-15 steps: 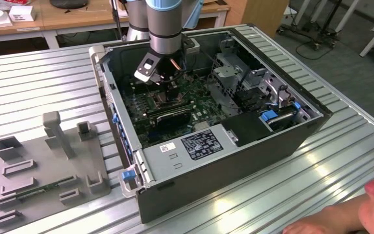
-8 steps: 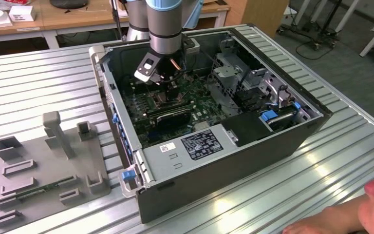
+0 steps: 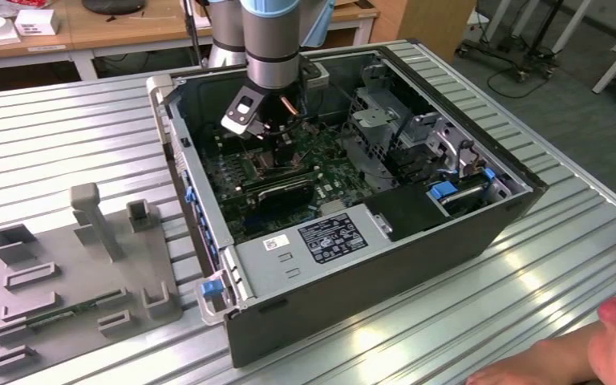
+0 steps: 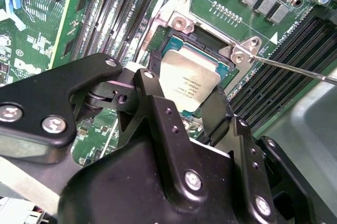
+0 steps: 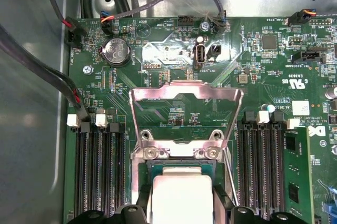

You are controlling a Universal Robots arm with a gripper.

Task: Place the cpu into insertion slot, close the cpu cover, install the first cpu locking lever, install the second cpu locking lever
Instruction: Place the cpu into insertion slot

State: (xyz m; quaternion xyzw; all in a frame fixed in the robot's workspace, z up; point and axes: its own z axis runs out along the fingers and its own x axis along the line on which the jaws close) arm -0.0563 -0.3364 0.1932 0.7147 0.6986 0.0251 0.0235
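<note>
The cpu, a small square chip with a pale silvery metal face, is pinched edge to edge by the black claw, right over the square black-framed insertion slot. Seated or not, can't tell. Just beyond the claw's tips the silvery metal-frame cpu cover stands flipped up off the green motherboard, and a thin steel lever juts out beside the claw.

The cpu lies over the insertion slot, with memory slots on both sides. The cpu cover stands raised at the slot's edge.
</note>
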